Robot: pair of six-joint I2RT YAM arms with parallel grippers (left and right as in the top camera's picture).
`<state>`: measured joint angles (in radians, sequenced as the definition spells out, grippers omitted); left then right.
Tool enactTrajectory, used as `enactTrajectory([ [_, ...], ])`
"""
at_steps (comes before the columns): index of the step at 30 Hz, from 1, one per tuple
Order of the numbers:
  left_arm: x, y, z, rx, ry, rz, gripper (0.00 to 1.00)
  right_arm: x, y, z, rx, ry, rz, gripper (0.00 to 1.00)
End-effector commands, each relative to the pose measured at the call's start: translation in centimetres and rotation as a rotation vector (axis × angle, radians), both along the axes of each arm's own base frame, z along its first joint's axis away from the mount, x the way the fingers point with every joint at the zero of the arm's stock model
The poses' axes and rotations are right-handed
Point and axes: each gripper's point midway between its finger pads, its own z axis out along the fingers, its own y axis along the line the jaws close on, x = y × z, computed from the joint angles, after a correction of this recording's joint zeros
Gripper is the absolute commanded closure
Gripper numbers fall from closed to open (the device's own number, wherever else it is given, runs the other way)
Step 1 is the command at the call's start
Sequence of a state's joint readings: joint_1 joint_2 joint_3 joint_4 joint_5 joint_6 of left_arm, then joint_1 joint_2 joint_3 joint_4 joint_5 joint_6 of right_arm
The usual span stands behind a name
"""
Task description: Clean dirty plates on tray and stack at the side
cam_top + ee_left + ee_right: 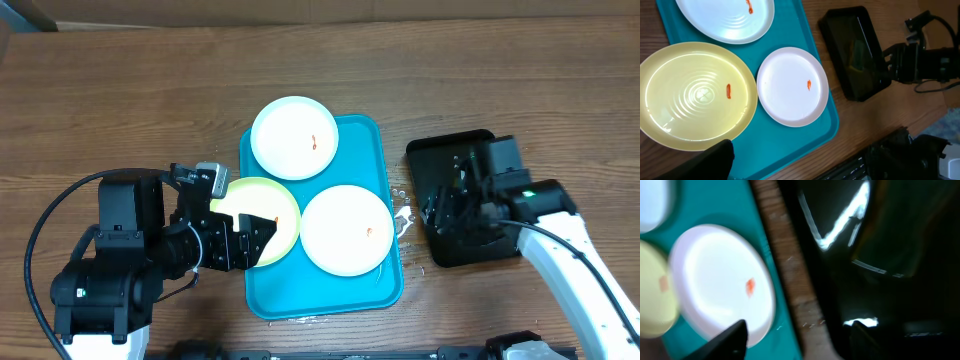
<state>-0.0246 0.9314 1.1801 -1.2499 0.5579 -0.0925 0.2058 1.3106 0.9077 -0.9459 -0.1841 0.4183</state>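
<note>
Set on the turquoise tray point(365, 140), middle of the tabletop point(120, 90): three smeared plates point(346, 230), white ones far and right, yellow-green plate point(262, 198) at left. Left fingers point(250, 240) over the yellow-green plate's near edge, wide open; right fingers point(732, 336) above the black tray point(440, 155), spread wide, gripping nothing.

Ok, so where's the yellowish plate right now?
In the overhead view the yellow-green plate sits on the left side of the tray, below the upper white plate and left of the lower white plate, partly under the left gripper.
</note>
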Motion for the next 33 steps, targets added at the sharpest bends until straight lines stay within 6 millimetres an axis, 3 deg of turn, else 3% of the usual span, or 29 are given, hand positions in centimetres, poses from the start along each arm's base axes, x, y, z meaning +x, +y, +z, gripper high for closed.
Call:
enactTrajectory([
  [1, -0.2, 0.1, 0.7, 0.029, -0.038, -0.021, 0.13, 1.6, -4.2, -1.8, -0.203, -0.021, -0.205, 0.37],
  [5, -0.6, -0.7, 0.8, 0.021, -0.054, -0.086, 0.12, 4.6, -3.9, -3.6, -0.213, -0.066, -0.206, 0.41],
  [9, -0.9, -1.2, 1.1, 0.001, -0.06, -0.117, 0.12, 5.6, -4.3, -6.5, -0.255, -0.032, -0.214, 0.48],
  [13, -1.1, -1.3, 1.0, 0.002, -0.056, -0.124, 0.12, 4.9, -4.8, -9.3, -0.301, 0.05, -0.211, 0.68],
  [18, -1.1, -1.3, 1.0, 0.003, -0.056, -0.125, 0.11, 4.4, -5.1, -9.9, -0.325, 0.081, -0.208, 0.96],
  [24, -0.7, -1.2, 1.1, 0.009, -0.073, -0.121, 0.09, 5.1, -5.0, -6.1, -0.329, 0.05, -0.173, 0.95],
  [25, -0.6, -1.2, 1.1, 0.009, -0.075, -0.121, 0.09, 5.3, -5.0, -4.6, -0.328, 0.034, -0.159, 0.76],
  [26, -0.7, -1.2, 1.1, 0.009, -0.075, -0.121, 0.08, 5.3, -5.0, -3.8, -0.326, 0.026, -0.161, 0.69],
  [30, -0.6, -1.2, 1.1, 0.009, -0.073, -0.121, 0.06, 5.3, -5.5, -2.9, -0.347, 0.003, -0.172, 0.6],
  [33, -0.6, -1.2, 1.1, 0.009, -0.071, -0.121, 0.05, 5.2, -7.1, -3.4, -0.421, -0.011, -0.255, 0.58],
])
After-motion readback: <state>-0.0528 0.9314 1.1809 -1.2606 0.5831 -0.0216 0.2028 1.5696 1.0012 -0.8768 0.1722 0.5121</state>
